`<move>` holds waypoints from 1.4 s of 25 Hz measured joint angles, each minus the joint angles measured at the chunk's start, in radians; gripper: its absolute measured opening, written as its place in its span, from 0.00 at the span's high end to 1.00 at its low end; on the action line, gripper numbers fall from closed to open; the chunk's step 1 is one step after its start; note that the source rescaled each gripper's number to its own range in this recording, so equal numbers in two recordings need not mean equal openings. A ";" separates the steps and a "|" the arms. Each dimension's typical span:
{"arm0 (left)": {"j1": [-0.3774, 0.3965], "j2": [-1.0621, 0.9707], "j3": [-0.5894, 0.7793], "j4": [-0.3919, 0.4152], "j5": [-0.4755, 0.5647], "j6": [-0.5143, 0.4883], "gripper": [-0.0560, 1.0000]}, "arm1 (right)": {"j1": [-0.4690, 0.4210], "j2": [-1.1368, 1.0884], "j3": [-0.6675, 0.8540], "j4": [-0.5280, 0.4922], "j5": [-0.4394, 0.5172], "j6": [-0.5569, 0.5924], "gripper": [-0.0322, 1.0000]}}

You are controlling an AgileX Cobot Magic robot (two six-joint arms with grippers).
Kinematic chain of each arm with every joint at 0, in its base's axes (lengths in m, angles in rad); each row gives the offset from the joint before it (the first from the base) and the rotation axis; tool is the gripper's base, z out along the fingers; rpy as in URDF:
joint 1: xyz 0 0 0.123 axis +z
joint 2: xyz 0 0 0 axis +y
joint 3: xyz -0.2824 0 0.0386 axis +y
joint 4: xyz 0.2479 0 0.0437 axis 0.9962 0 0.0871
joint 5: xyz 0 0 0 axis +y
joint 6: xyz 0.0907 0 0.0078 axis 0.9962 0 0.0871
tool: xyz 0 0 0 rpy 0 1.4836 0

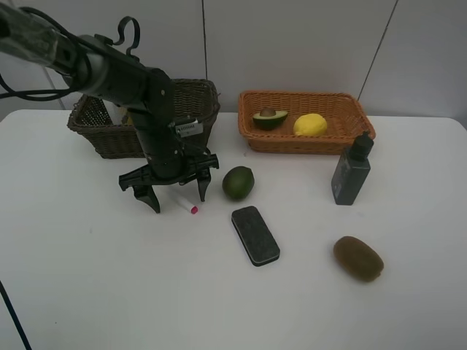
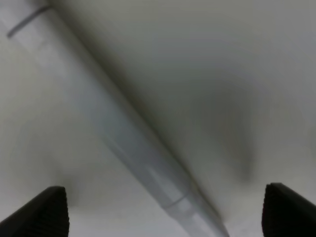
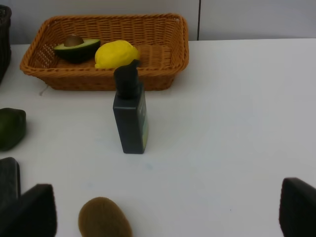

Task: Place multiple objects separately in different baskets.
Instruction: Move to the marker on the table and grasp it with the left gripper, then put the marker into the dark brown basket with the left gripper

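My left gripper (image 1: pixel 177 193) is open and straddles the white pink-tipped marker (image 1: pixel 187 205), which lies on the table. In the left wrist view the marker (image 2: pixel 113 123) runs diagonally between the two fingertips (image 2: pixel 44 212). The lime (image 1: pixel 238 182), the black eraser (image 1: pixel 255 235), the kiwi (image 1: pixel 357 258) and the upright dark grey bottle (image 1: pixel 351 171) are on the table. The avocado half (image 1: pixel 270 117) and the lemon (image 1: pixel 310 125) lie in the orange basket (image 1: pixel 306 144). The dark brown basket (image 1: pixel 201 109) stands behind the left arm. My right gripper (image 3: pixel 165 212) is open and empty, out of the high view. The blue-capped bottle is hidden.
The right wrist view shows the grey bottle (image 3: pixel 130 113), the kiwi (image 3: pixel 104 217), the lime (image 3: pixel 10 128), the eraser's edge (image 3: pixel 9 177) and the orange basket (image 3: pixel 163 79) ahead of that gripper. A pale item I cannot identify shows in the dark basket (image 1: pixel 122 114).
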State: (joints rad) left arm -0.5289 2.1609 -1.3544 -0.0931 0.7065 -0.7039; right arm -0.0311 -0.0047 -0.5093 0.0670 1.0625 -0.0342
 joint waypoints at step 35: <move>-0.059 -0.460 -0.001 0.122 -0.058 0.309 0.95 | 0.000 0.000 0.000 0.000 0.000 0.000 0.00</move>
State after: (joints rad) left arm -0.5880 1.7013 -1.3554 0.0290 0.6484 -0.3944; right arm -0.0311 -0.0047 -0.5093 0.0670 1.0625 -0.0342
